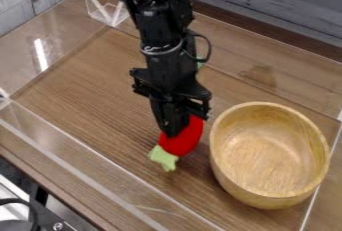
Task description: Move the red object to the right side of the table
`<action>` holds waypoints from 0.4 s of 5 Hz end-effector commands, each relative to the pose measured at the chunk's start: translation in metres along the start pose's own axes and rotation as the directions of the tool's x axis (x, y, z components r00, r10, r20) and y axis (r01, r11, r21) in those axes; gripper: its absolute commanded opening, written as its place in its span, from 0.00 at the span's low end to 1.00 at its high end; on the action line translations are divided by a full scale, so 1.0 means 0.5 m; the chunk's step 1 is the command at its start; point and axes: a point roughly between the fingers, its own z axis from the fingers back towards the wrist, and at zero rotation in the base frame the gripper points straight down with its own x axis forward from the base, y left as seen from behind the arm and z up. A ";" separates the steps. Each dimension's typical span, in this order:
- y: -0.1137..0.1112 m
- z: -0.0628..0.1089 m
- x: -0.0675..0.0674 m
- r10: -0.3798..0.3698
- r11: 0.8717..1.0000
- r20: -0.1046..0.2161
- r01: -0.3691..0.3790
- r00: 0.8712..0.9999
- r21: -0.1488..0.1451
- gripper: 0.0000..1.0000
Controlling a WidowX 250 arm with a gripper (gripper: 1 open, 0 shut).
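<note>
Spanning the whole view, the table (pixel 94 95) shows brown wood grain inside clear acrylic walls. At its right sits a wooden bowl (pixel 271 155). Just left of it, the black gripper (pixel 175 133) points down, jaws clamped on the red object (pixel 183 137), whose green tip touches the tabletop.

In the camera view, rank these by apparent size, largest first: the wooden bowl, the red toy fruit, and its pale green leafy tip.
1. Wooden bowl, clearly the largest.
2. Red toy fruit, partly hidden by the gripper closed on it, yet plainly much smaller than the bowl.
3. Green leafy tip, smallest.
</note>
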 end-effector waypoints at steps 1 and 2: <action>-0.007 0.033 0.027 -0.007 1.000 0.057 0.008 0.998 -0.005 0.00; 0.006 0.022 0.023 -0.006 1.000 0.051 0.006 0.999 0.002 0.00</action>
